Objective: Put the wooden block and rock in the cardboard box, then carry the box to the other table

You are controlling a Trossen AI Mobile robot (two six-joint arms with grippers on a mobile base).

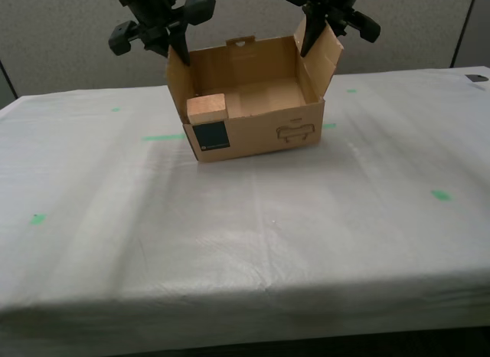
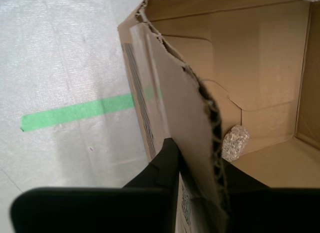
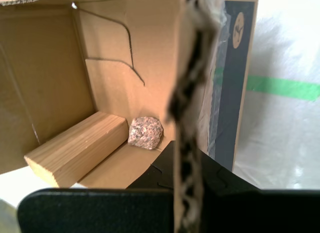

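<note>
The cardboard box (image 1: pixel 260 135) stands open on the other table (image 1: pixel 245 242), a pale wrinkled cover. The wooden block (image 1: pixel 207 109) leans in the box's front corner on the exterior view's left, its end above the rim. The first wrist view shows the block (image 3: pixel 75 148) lying aslant with the rock (image 3: pixel 145 132) at its far end. The rock (image 2: pixel 236 142) is hidden in the exterior view. My first gripper (image 1: pixel 308 44) (image 3: pixel 189 163) is shut on the side flap at the exterior view's right. My second gripper (image 1: pixel 176 54) (image 2: pixel 200 168) is shut on the opposite flap.
Green tape marks (image 1: pixel 162 137) (image 1: pixel 440 194) (image 1: pixel 37 218) dot the cover, one strip (image 2: pixel 75 113) running up to the box. The table's front edge (image 1: pixel 245 299) lies near the bottom of the exterior view. A grey partition (image 1: pixel 61 35) stands behind the table.
</note>
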